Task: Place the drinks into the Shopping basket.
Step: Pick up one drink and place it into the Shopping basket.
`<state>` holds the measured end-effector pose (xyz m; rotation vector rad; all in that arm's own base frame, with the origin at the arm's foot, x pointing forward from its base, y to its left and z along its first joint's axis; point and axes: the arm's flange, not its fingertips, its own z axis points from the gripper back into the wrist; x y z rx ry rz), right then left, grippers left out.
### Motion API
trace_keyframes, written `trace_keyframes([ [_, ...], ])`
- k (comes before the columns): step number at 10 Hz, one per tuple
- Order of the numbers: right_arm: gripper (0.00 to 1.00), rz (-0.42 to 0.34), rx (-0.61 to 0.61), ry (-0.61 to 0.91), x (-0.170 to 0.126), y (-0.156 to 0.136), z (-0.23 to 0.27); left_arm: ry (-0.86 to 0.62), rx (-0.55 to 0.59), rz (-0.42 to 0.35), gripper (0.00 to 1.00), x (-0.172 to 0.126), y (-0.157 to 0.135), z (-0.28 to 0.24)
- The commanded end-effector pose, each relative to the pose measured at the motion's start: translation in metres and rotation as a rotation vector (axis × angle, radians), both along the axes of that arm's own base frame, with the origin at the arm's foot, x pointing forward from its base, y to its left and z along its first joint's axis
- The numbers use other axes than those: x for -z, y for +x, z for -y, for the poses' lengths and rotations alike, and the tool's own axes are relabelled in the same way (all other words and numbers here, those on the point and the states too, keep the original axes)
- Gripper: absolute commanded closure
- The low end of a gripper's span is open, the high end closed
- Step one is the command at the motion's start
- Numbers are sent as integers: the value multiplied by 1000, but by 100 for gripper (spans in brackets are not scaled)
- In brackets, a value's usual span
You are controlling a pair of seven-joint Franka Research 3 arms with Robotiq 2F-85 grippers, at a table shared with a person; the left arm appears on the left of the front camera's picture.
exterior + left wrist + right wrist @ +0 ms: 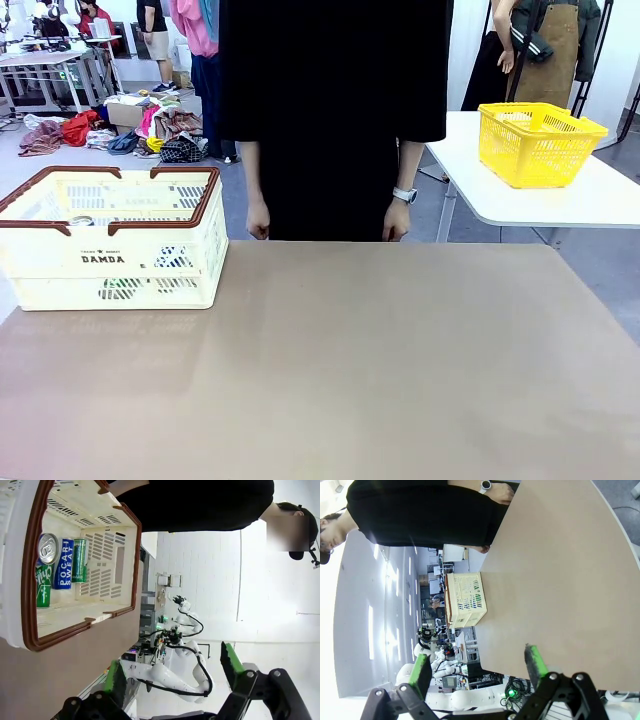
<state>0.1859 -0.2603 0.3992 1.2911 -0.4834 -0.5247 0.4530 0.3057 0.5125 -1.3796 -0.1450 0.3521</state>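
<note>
The cream-white Shopping basket (pixel 60 262) with its dark brown rim stands on the table's left side. Inside it in the left wrist view are the drinks: a can (pixel 44 582) with a silver top, a green can, a blue can (pixel 63 564) with white lettering, and a second green can (pixel 79 560). My left gripper (pixel 171 667) is open with nothing between its green pads. My right gripper (pixel 477 662) is also open and holds nothing, over the table far from the Shopping basket (pixel 465 600).
A person in black stands at the table's far edge, hands (pixel 258 222) hanging at their sides. A yellow basket (pixel 540 143) sits on a separate white table (pixel 560 205) at the back right. The brown tabletop (pixel 380 360) is bare beyond the Shopping basket.
</note>
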Motion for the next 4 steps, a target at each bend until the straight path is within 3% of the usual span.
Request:
trace_keyframes([
  [1, 0, 11, -2, -2, -2, 0, 0, 10, 17, 12, 0, 1, -3, -1],
  [4, 0, 11, -2, -2, -2, 0, 0, 10, 17, 12, 0, 1, -3, -1],
])
